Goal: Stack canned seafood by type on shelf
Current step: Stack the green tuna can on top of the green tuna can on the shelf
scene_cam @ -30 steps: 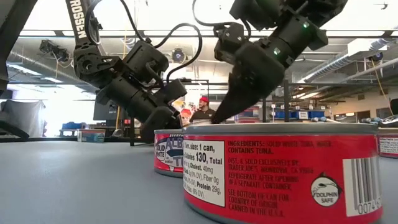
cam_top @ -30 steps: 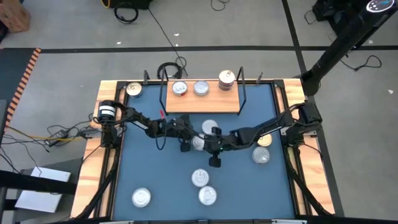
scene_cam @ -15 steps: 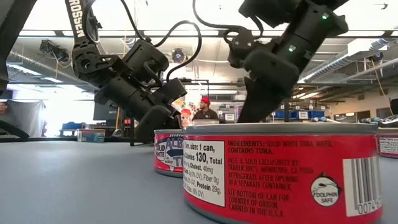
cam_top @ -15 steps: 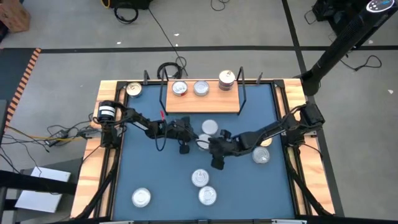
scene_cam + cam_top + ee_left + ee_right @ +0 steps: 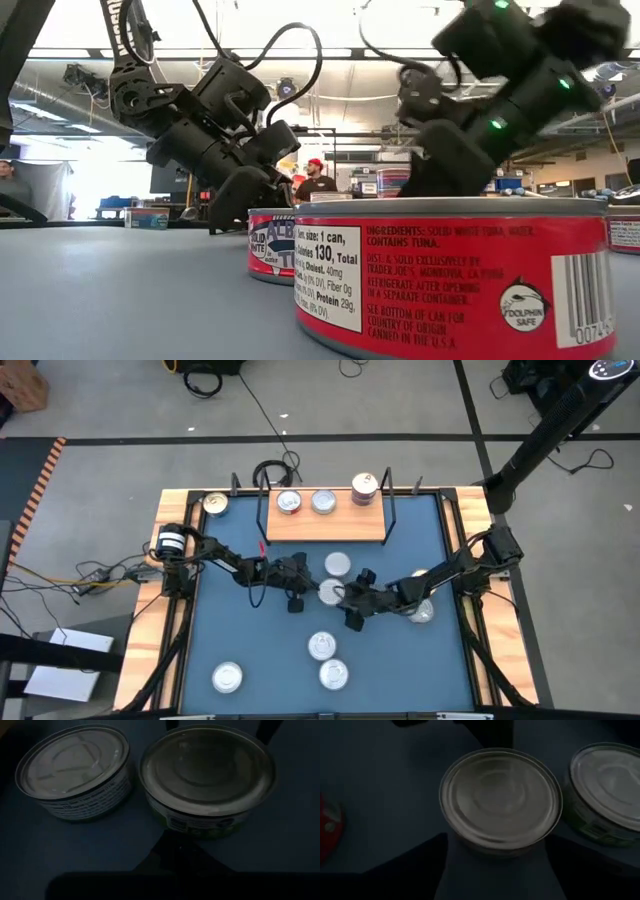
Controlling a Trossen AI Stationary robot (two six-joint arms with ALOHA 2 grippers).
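Observation:
The shelf (image 5: 325, 525) stands at the table's far edge; on it are two single tins (image 5: 288, 502) (image 5: 322, 501) and a short stack (image 5: 365, 488). Mid-table stands a silver-lidded tin (image 5: 329, 592), with a second tin (image 5: 338, 565) just beyond it. My left gripper (image 5: 304, 581) is shut, its tip at that tin's left side. My right gripper (image 5: 496, 842) is open, with one finger on either side of the same tin (image 5: 500, 800), coming from the right. I see no touch there. My left gripper has its shut fingertips (image 5: 175, 840) against the lower side wall (image 5: 192, 826) of the silver-lidded tin, on the side facing the table's left. The fingers come slanting down from the left. The tin stands upright on the table.
Loose tins stand near the front edge (image 5: 321, 645) (image 5: 333, 674) (image 5: 228, 678), under my right arm (image 5: 421, 610) and at the far left corner (image 5: 215, 504). In the low view a red-labelled tin (image 5: 450, 280) fills the foreground. A person (image 5: 316, 182) stands beyond the table.
My right gripper has opened from shut. It has sunk toward the table and rolled, and its arm has swung toward the near edge. Its fingers now stand on either side of the mid-table tin.

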